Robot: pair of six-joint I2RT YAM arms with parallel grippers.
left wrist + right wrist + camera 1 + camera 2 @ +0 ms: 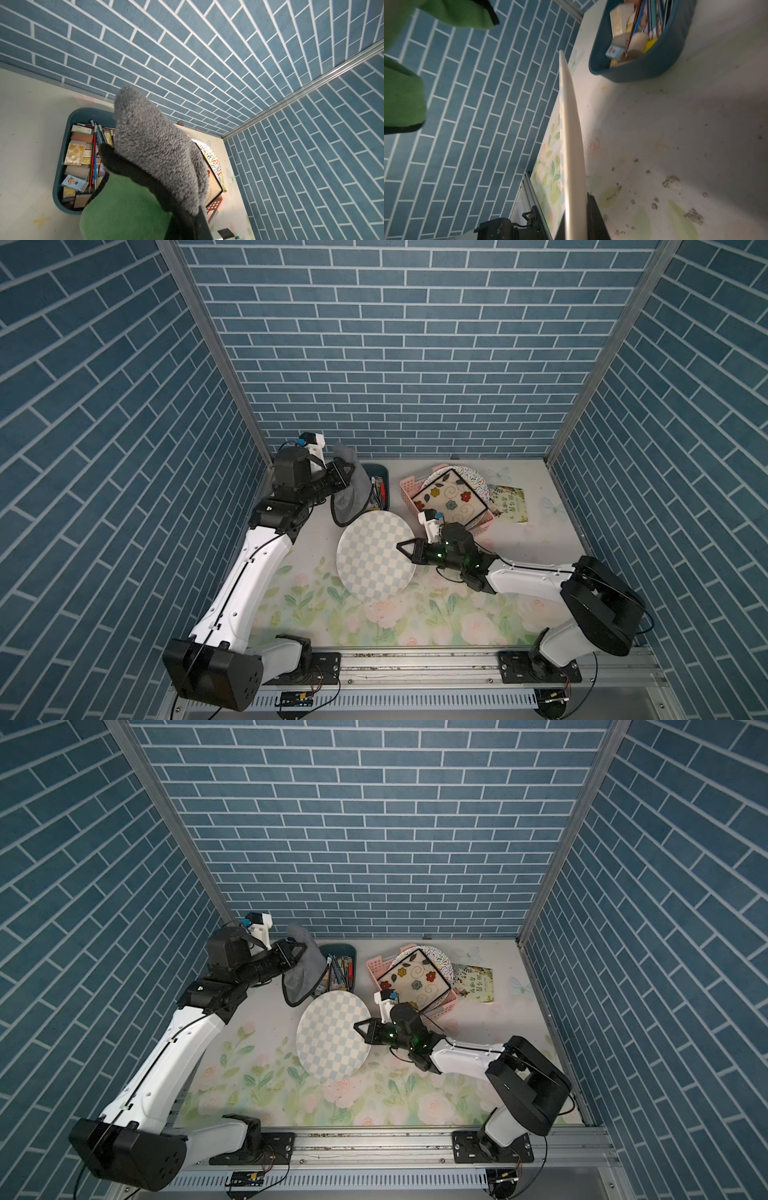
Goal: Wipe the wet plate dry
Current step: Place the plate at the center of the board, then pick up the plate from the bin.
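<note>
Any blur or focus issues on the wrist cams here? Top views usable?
Right wrist view: cloth is a soft green blur near the lens, plate edge-on and slightly smeared. Left wrist view: cloth's grey side sharp, green side soft, brick wall lines fanned by the wide lens. Both top views: sharp, no glare on the plate.

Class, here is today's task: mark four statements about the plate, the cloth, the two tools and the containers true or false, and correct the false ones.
1. The right tool grips the checked plate by its rim. True.
2. The left tool is open and empty. False: it is shut on the cloth.
3. The blue tub is empty. False: it holds pencils and small items.
4. A flowered plate sits in the pink basket. True.
</note>
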